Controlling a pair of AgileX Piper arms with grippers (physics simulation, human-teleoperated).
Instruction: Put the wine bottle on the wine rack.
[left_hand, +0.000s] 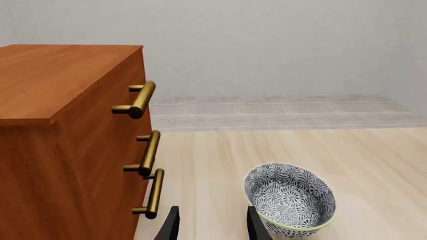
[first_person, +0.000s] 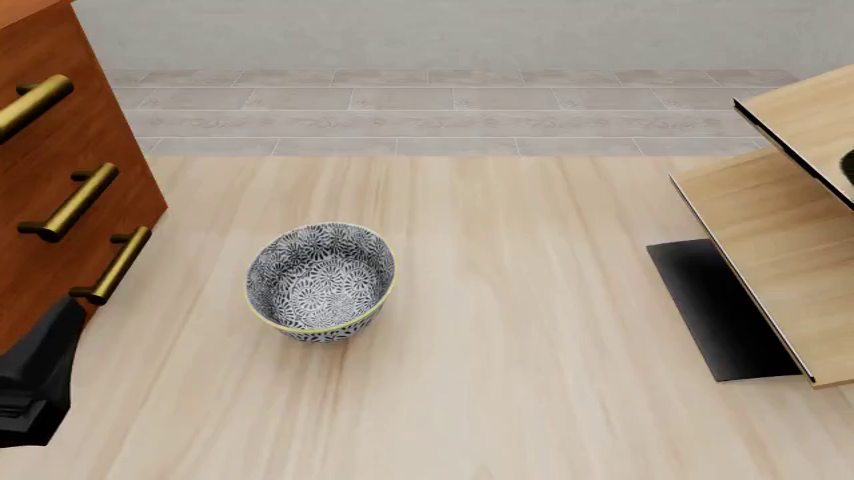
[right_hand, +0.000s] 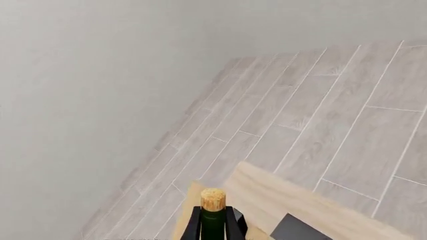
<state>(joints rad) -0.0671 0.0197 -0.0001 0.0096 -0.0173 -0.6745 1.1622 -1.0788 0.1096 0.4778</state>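
My right end effector (right_hand: 213, 222) grips the dark green glass wine bottle (right_hand: 213, 227) by its neck, tan cork up, seemingly just above the light wooden slanted-board wine rack (first_person: 781, 240) at the bench's (first_person: 534, 330) 3 o'clock. Left end effector (left_hand: 210, 225) open near the blue-patterned bowl (first_person: 320, 280).

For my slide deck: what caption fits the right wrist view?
Right hand shut on the bottle, cork up, above the rack.
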